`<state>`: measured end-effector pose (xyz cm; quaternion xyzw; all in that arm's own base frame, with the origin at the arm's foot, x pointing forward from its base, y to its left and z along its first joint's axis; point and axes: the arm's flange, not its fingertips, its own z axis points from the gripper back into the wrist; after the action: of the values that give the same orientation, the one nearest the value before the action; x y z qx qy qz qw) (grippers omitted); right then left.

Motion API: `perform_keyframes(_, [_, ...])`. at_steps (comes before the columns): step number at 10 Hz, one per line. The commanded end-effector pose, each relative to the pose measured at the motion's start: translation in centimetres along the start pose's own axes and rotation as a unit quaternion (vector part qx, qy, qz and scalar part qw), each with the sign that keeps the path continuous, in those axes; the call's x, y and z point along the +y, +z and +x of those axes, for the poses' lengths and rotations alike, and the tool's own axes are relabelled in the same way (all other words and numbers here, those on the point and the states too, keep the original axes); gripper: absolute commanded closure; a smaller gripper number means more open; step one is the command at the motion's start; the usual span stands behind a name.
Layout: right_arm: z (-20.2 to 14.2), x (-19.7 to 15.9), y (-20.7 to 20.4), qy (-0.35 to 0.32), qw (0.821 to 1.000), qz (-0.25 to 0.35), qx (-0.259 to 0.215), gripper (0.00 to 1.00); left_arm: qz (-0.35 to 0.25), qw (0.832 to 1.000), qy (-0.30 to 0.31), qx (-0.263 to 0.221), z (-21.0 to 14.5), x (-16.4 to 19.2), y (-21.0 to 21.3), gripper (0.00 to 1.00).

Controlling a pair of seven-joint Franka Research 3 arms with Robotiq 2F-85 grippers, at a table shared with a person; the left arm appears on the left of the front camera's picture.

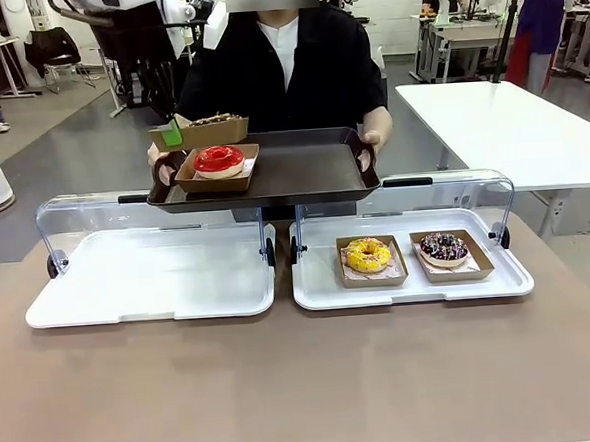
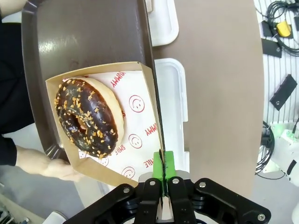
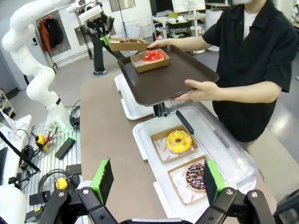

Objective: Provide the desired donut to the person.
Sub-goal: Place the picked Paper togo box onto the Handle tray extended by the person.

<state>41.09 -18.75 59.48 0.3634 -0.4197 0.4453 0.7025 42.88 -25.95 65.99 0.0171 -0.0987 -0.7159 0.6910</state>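
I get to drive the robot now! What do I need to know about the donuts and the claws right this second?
Left end effector: shut on the edge of the cardboard box with the chocolate nut donut, held above the far left corner of the brown tray.
Right end effector: open, holding nothing, above the table.
The person holds the tray up in both hands.
Done: the red donut sits in its box on the tray.
In the right white bin: the yellow donut and the sprinkled chocolate donut.
Left: probably set the held box on the tray and let go.
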Motion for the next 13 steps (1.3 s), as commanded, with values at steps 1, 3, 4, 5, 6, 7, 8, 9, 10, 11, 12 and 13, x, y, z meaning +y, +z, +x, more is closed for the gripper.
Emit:
perform_keyframes(1, [0.0,0.1,-0.1,0.002,1.0,0.0,-0.004,0.0,-0.022,1.0,-0.005,-0.007,2.8,2.7,1.3,0.99])
perform_keyframes(3, [0.0,0.1,-0.1,0.002,1.0,0.0,-0.004,0.0,0.003,1.0,-0.021,-0.001,5.7,3.0,1.0,0.99])
perform_keyframes(4, [0.0,0.1,-0.1,0.002,1.0,0.0,-0.004,0.0,0.001,0.999,-0.033,0.007,7.6,3.8,0.6,0.99])
perform_keyframes(5, [0.0,0.1,-0.1,0.002,1.0,0.0,-0.004,0.0,0.002,0.999,-0.046,0.022,9.8,3.6,-0.8,0.99])
perform_keyframes(6, [0.0,0.1,-0.1,0.002,1.0,0.0,-0.004,0.0,0.011,0.998,-0.062,0.027,11.6,3.8,-1.7,0.99])
perform_keyframes(7, [0.0,0.1,-0.1,0.002,1.0,0.0,-0.004,0.0,0.017,0.997,-0.074,0.031,13.1,4.3,-2.4,0.99])
perform_keyframes(8, [0.0,0.1,-0.1,0.002,1.0,0.0,-0.004,0.0,0.022,0.996,-0.079,0.032,14.0,4.4,-3.3,0.99])
perform_keyframes(9, [0.0,0.1,-0.1,0.002,1.0,0.0,-0.004,0.0,0.036,0.995,-0.081,0.039,14.5,4.6,-4.5,0.99])
perform_keyframes(10, [0.0,0.1,-0.1,0.002,1.0,0.0,-0.004,0.0,0.051,0.995,-0.079,0.046,14.6,5.1,-5.4,0.99])
perform_keyframes(11, [0.0,0.1,-0.1,0.002,1.0,0.0,-0.004,0.0,0.05,0.995,-0.073,0.045,14.6,5.4,-6.3,0.99])
perform_keyframes(12, [0.0,0.1,-0.1,0.002,1.0,0.0,-0.004,0.0,0.05,0.995,-0.071,0.046,14.7,5.6,-7.1,0.99])
perform_keyframes(13, [0.0,0.1,-0.1,0.002,1.0,0.0,-0.004,0.0,0.044,0.996,-0.068,0.048,14.8,5.9,-8.1,0.99])
